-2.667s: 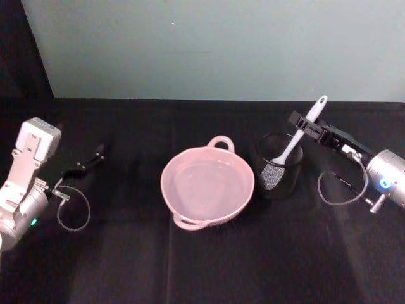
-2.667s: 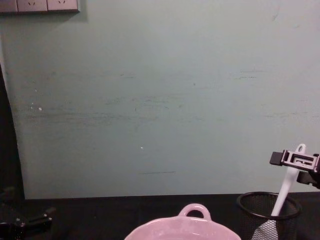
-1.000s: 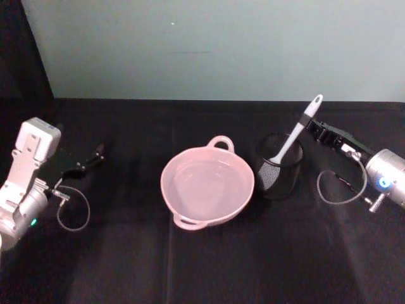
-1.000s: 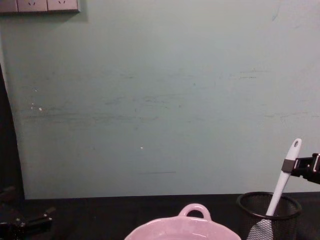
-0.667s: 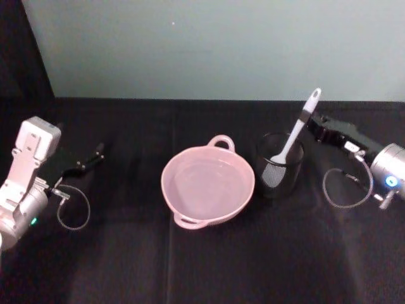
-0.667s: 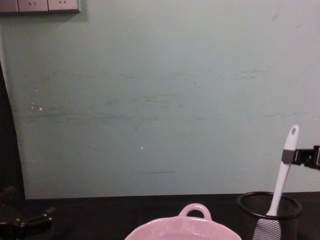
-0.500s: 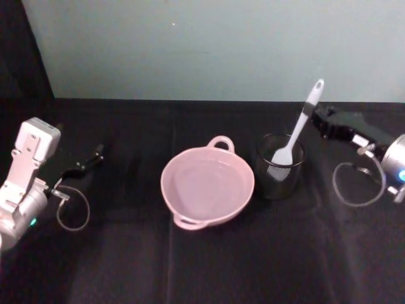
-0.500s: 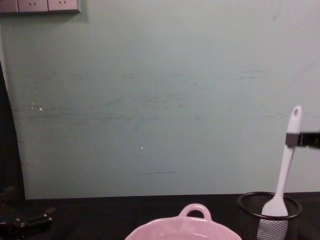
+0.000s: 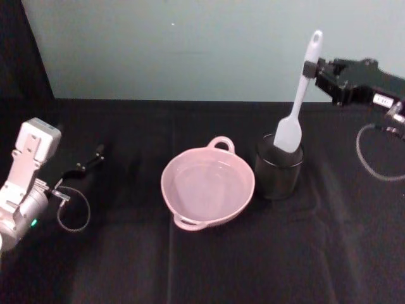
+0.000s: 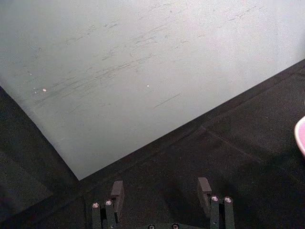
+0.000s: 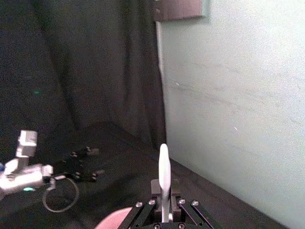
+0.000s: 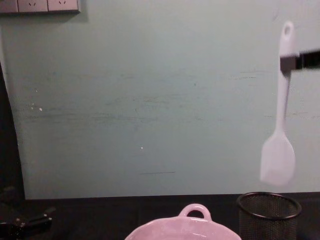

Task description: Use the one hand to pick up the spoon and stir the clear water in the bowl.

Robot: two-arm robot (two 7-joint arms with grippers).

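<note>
Our right gripper [image 9: 309,68] is clamped on the spoon [image 9: 297,104] high on the handle, just under the holed end. We judge that grip is chosen so the blade and most of the handle stay free to reach down into a vessel while the gripper itself stays above the rim. The spoon hangs nearly upright, blade down, directly over the black mesh cup [image 9: 278,174]. In the chest view there is a clear gap between the blade and the cup's rim, so it can travel sideways without catching. The bowl [image 9: 166,183] stands just beside the cup on the black surface [image 9: 253,266], its clear water [image 9: 205,187] unstirred. Our left gripper [image 10: 161,191] lies parked at the far left with fingers spread and holding nothing, since this is a one-arm job.
</note>
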